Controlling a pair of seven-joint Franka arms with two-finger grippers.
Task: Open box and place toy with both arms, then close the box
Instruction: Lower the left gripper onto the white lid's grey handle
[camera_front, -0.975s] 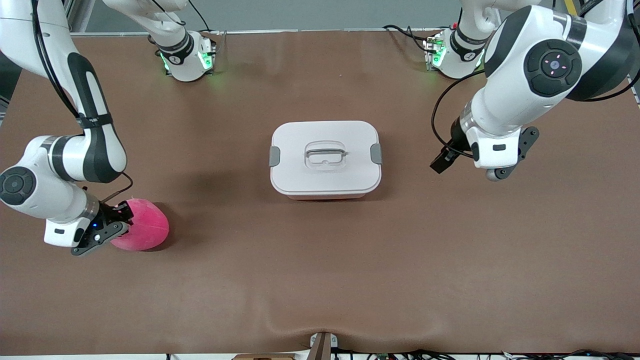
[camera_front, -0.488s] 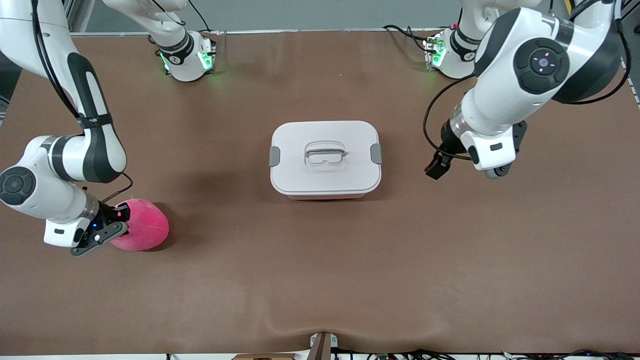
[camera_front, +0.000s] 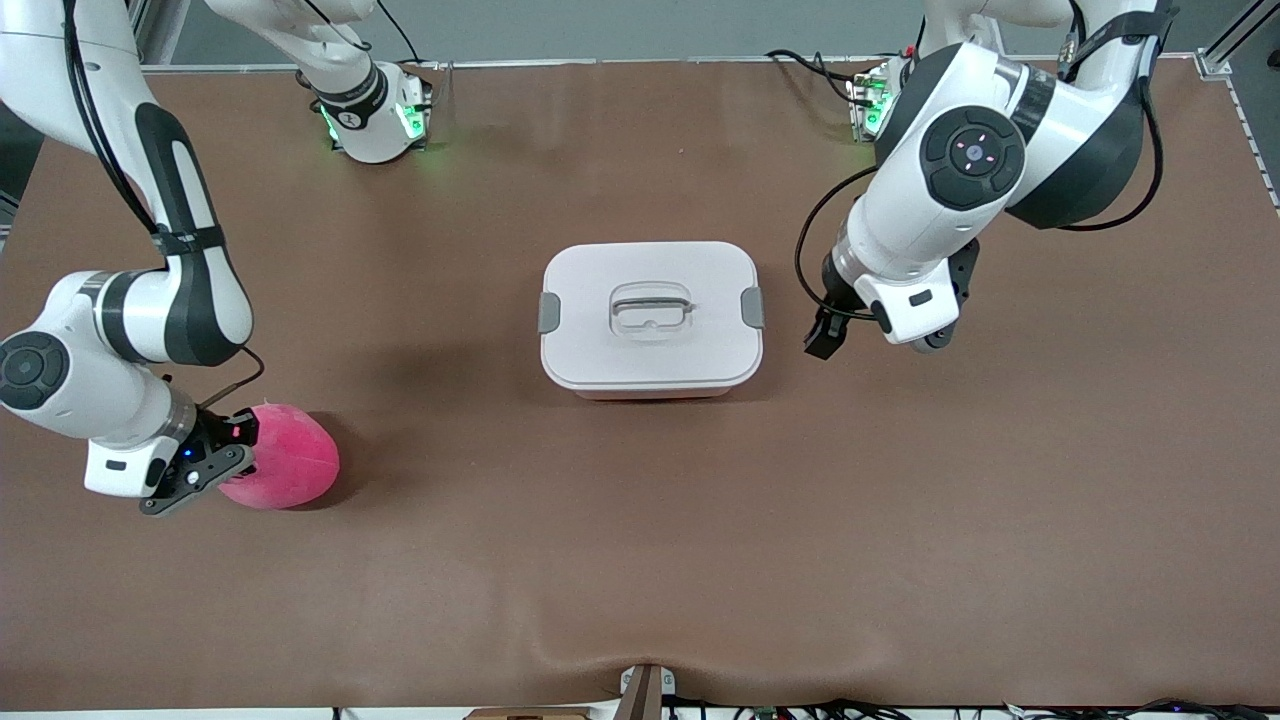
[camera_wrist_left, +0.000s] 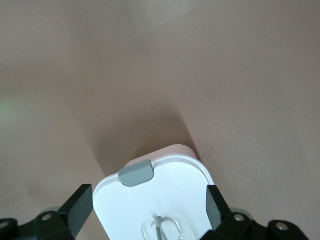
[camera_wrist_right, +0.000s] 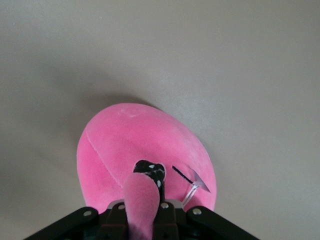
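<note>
So nearest the camera we've got the toy, the pink plush, sitting on the bench toward the right arm's end. The right claw is down at it and pinched tight on a bit of the plush; in the right wrist view a pink nub with a dark spotted tip is bunched up right at the claw, so we'd call that a grip on the toy.

Farther up, mid-bench, the box sits with its white lid on and both grey clips down. The left claw hangs just beside the box at the left arm's end, wide open, holding nothing; its wrist view looks along the lid past one clip.

We reckon we're at the opening step: toy secured, lid not touched yet. The next move probably calls for the left claw to work that nearby clip or the handle, while the right one waits with the toy.
</note>
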